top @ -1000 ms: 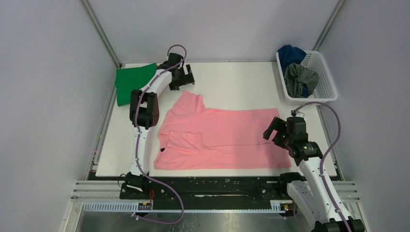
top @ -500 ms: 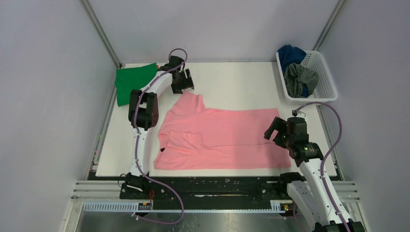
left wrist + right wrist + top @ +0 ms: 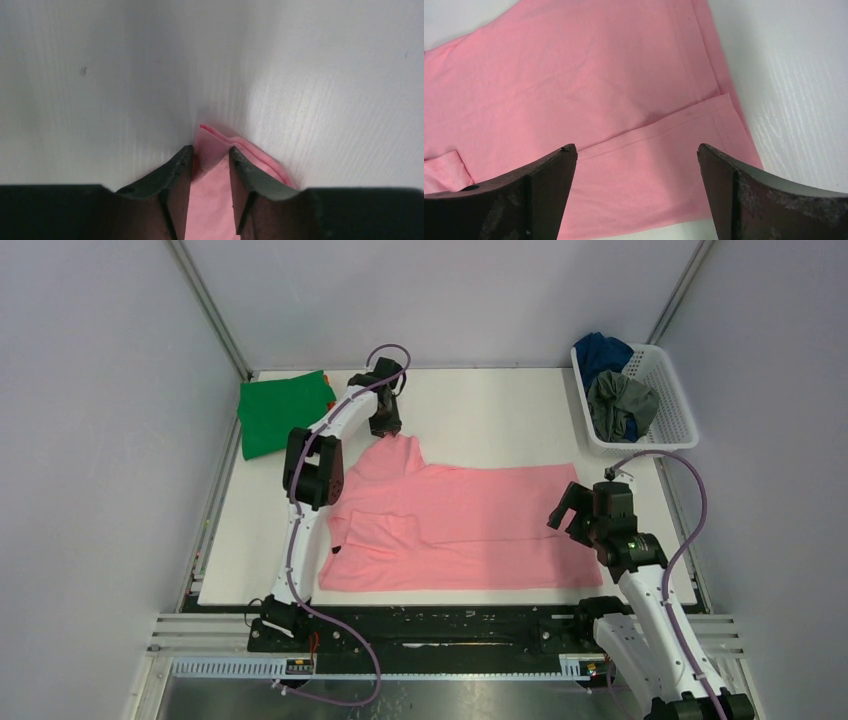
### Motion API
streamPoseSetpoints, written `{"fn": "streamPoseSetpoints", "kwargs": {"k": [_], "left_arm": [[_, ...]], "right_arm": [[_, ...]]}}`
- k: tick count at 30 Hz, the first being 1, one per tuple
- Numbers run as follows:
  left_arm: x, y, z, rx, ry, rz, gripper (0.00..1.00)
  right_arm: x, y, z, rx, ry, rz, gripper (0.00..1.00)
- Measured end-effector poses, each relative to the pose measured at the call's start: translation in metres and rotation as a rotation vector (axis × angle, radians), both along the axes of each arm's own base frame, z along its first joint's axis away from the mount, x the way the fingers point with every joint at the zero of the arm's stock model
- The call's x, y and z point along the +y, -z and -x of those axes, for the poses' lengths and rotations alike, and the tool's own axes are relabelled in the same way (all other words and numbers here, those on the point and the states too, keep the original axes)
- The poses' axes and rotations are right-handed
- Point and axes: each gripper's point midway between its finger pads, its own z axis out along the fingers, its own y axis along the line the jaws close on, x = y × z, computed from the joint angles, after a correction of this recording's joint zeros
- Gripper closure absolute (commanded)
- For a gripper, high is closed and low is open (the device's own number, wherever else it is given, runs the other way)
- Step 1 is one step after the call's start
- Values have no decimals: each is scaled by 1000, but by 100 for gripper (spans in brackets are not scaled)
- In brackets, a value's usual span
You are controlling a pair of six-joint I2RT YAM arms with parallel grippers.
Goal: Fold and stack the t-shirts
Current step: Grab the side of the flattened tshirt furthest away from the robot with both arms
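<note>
The pink shirt [image 3: 470, 525] lies flat mid-frame on the worktop [image 3: 500, 410]. The left hand [image 3: 211, 154] pinches its upper-left corner tip; the right hand [image 3: 636, 150] hangs spread over its right hem.

A lab test cell: white table [image 3: 500, 410] boxed by plain walls [image 3: 100, 440] and aluminium rails [image 3: 190, 632].
</note>
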Motion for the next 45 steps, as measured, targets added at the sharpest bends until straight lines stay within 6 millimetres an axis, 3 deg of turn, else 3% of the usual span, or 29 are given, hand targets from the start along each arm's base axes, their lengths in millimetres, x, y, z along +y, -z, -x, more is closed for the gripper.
{"fn": "streamPoseSetpoints", "kwargs": {"k": [6, 9, 11, 14, 19, 23, 26, 31, 35, 39, 45], "left_arm": [[2, 0, -5, -4, 4, -23, 100], [1, 0, -5, -6, 16, -27, 100], [1, 0, -5, -13, 21, -26, 100], [0, -1, -3, -32, 34, -23, 100], [7, -9, 19, -36, 57, -28, 100], [5, -35, 31, -91, 90, -3, 100], [-3, -60, 35, -161, 126, 20, 100], [-26, -85, 46, -235, 205, 48, 100], [-39, -74, 64, -213, 251, 53, 100], [-35, -61, 82, -171, 260, 47, 100], [-33, -72, 89, -196, 263, 61, 100]], "right_arm": [[-11, 8, -1, 34, 52, 45, 0], [-22, 12, -5, 87, 106, 90, 1], [-24, 6, -19, 116, 120, 108, 1], [-27, -9, -54, 160, 137, 146, 8], [-32, -23, -140, 230, 179, 214, 18], [-31, -11, -202, 280, 185, 250, 19], [-33, 11, -223, 352, 179, 288, 20], [-40, 37, -228, 463, 166, 357, 20], [-45, 49, -227, 522, 154, 401, 20], [-47, 60, -217, 592, 136, 420, 22], [-38, 75, -215, 650, 10, 403, 23]]}}
